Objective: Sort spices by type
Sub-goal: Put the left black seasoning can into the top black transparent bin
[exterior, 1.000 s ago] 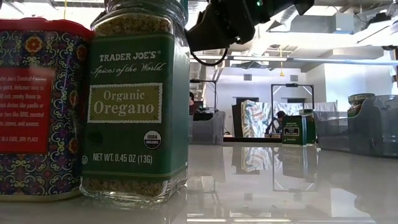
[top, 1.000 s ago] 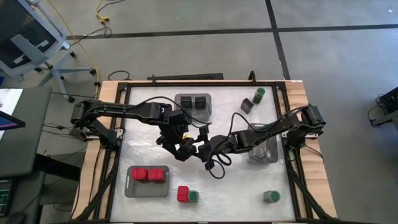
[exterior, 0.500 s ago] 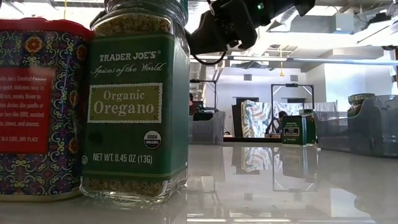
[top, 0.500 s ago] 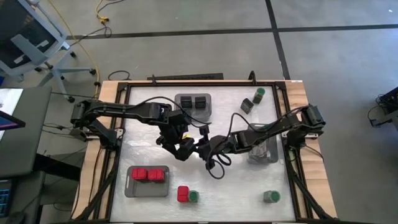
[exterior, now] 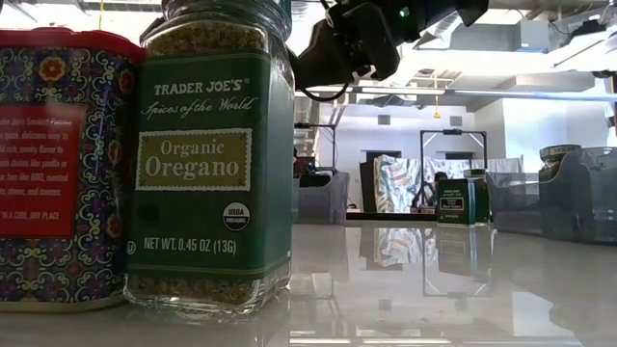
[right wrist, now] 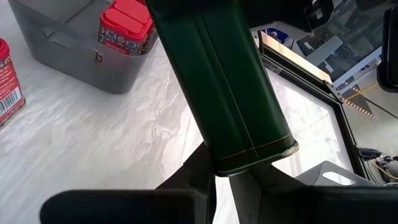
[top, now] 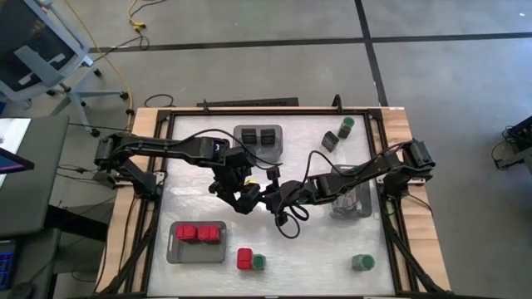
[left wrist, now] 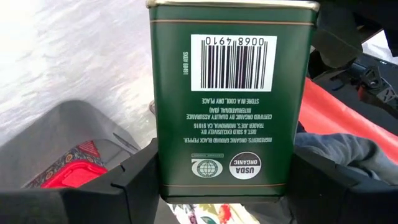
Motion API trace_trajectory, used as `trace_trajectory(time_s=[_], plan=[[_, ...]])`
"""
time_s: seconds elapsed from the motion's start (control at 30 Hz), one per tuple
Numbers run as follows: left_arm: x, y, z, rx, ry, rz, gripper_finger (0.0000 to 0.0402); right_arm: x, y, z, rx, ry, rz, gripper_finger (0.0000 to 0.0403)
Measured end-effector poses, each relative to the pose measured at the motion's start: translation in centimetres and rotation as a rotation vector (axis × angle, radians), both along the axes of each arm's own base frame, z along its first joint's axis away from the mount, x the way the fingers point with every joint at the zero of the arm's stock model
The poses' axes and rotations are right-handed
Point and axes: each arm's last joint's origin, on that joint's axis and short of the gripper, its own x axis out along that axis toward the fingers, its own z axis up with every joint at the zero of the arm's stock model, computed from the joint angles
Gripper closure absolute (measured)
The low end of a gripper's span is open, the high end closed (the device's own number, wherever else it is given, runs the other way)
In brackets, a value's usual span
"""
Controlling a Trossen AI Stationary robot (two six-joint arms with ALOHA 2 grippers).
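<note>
Spanning the scene is the white table [top: 191, 208], and over its middle the two dark arms meet tip to tip. Three grey trays lie around that meeting point: the one with two red boxes [top: 198, 232] sits on the near side of the left gripper [top: 243, 199], the one with two black cubes [top: 259, 137] sits beyond it, and the third tray [top: 353, 208] lies under the right arm, well back from the right gripper [top: 270, 198].

The left gripper alone holds one dark green tin [left wrist: 233, 99]. The left gripper's fingers clamp its two narrow sides, with the barcode face turned to the wrist camera. The right gripper's fingers are nearly shut at one end of the tin [right wrist: 217, 81] — the rest slants away from them.

From above, the tin itself is hidden among fingers and cable. Its far end is cut off in the right wrist view.

Loose spices stand well apart from the grippers — a red box [top: 243, 259] touching a green-lidded jar [top: 258, 262] at the near edge, another jar [top: 362, 262] near the right corner, and a black tin [top: 330, 141] beside a jar [top: 347, 124] at the far edge.
</note>
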Motion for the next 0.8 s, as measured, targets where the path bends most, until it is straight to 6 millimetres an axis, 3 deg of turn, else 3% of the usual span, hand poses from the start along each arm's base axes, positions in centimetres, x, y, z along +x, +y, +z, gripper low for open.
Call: trace_trajectory(time_s=[0.8], plan=[[0.03, 0.05, -0.09, 0.014, 0.005, 0.009, 0.0133, -0.16, -0.01, -0.23, 0.020, 0.028, -0.012, 0.0325]])
